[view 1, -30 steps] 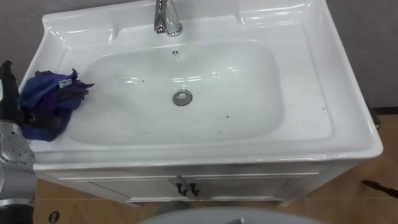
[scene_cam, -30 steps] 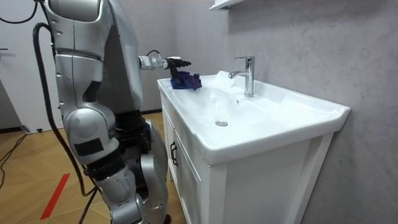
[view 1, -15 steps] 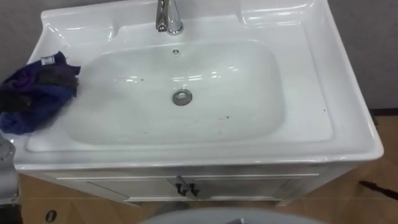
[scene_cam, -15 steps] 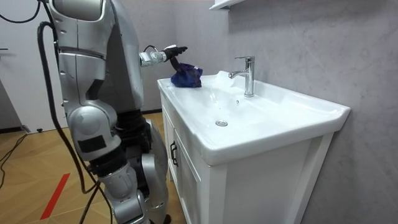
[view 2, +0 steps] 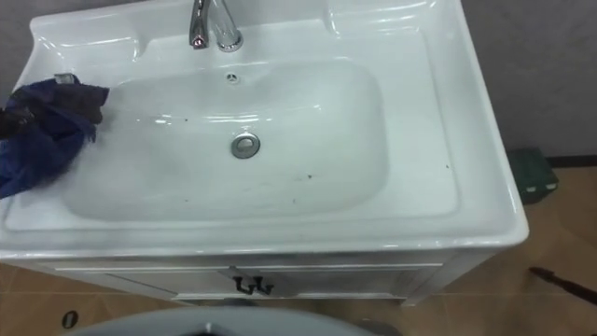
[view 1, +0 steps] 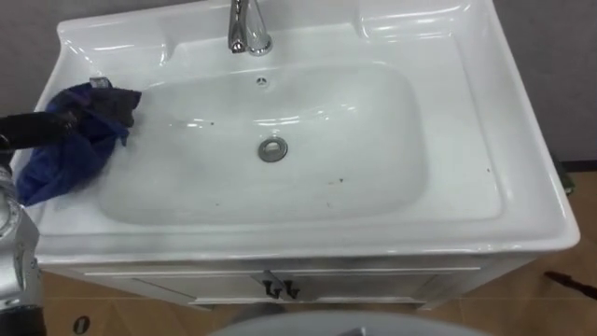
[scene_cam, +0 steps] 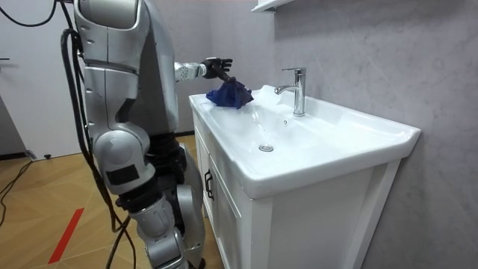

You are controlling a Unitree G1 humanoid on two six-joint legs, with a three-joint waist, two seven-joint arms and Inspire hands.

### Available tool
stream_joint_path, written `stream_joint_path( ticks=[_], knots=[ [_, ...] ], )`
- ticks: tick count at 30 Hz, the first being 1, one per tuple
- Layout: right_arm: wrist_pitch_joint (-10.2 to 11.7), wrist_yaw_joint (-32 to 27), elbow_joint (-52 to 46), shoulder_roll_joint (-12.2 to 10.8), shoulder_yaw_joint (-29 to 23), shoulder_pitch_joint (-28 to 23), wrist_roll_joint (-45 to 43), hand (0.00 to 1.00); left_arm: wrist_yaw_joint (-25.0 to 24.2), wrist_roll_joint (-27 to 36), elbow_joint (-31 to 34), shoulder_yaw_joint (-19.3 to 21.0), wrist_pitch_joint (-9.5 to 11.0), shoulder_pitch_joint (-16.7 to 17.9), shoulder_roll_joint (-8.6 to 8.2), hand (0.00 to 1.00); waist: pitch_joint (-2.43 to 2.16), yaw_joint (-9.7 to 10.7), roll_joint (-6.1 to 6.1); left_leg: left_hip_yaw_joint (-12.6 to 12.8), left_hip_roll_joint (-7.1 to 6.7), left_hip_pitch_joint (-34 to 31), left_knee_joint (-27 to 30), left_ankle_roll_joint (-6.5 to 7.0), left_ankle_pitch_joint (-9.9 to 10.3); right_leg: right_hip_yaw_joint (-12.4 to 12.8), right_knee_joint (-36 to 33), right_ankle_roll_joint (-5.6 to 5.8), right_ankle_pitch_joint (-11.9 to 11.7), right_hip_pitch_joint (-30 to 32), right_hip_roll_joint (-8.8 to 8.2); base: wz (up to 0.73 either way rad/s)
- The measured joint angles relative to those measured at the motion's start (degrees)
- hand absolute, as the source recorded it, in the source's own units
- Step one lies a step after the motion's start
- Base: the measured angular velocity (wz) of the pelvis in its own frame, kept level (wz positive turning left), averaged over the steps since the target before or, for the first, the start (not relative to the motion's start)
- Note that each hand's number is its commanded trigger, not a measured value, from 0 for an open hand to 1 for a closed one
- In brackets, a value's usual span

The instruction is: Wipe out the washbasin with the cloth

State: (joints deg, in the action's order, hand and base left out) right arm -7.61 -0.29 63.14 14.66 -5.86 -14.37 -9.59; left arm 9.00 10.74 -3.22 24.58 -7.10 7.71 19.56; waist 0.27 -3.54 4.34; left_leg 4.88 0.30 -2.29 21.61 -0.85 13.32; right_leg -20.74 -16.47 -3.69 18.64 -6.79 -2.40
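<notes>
Your left hand (view 1: 28, 125) has its fingers closed on the blue cloth (view 1: 79, 149), which hangs over the basin's (view 1: 522, 196) left ledge. If the pinch is shallow, the cloth may slip free, or bunch and skip the specks (view 1: 340, 177) right of the drain (view 1: 272, 149).

The two eye views look steeply down, close above the glossy white ceramic basin (view 1: 354, 140), sharing its chrome tap (view 1: 250, 37) and drain (view 1: 272, 149). The room view stands farther off at the basin's side, facing the standing robot.
</notes>
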Motion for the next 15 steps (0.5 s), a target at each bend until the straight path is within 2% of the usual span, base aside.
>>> stream_joint_path(
  ticks=[2,6,12,15],
  knots=[
    [0.02,0.04,-0.96,-0.05,-0.08,-0.27,-0.1,0.0,-1.29,3.11,0.0,0.02,0.0,0.02,-1.04,0.0,-0.02,-0.09,0.01,-0.11,-0.04,-0.03,0.05,0.0,0.0,0.16,-0.02,0.03,0.03,0.05,0.0,0.0],
    [0.03,0.38,-0.93,-0.04,-0.09,-0.18,-0.15,0.0,-2.24,10.75,0.03,0.26,0.0,0.01,-1.12,0.0,-0.22,-0.12,-0.01,0.15,0.0,0.02,0.05,0.01,0.01,0.33,-0.21,0.04,0.03,0.13,-0.03,0.0],
    [0.01,1.18,-0.92,-0.1,-0.1,-0.8,-0.16,0.0,-2.31,14.36,0.02,2.58,0.06,0.02,-1.16,0.0,-0.28,-0.49,-0.7,0.61,0.1,0.43,0.0,0.01,0.01,0.53,-0.34,0.04,0.03,-0.1,-0.03,-0.01],
    [-0.09,1.69,-0.91,-0.1,-0.05,-1.42,-0.03,0.0,-1.79,16.82,0.02,2.65,0.08,0.04,-1.18,0.0,-0.35,-1.64,-0.76,0.6,0.09,0.7,-0.01,0.01,0.01,0.83,-0.35,0.04,0.03,-0.22,-0.02,-0.03]
  ],
)
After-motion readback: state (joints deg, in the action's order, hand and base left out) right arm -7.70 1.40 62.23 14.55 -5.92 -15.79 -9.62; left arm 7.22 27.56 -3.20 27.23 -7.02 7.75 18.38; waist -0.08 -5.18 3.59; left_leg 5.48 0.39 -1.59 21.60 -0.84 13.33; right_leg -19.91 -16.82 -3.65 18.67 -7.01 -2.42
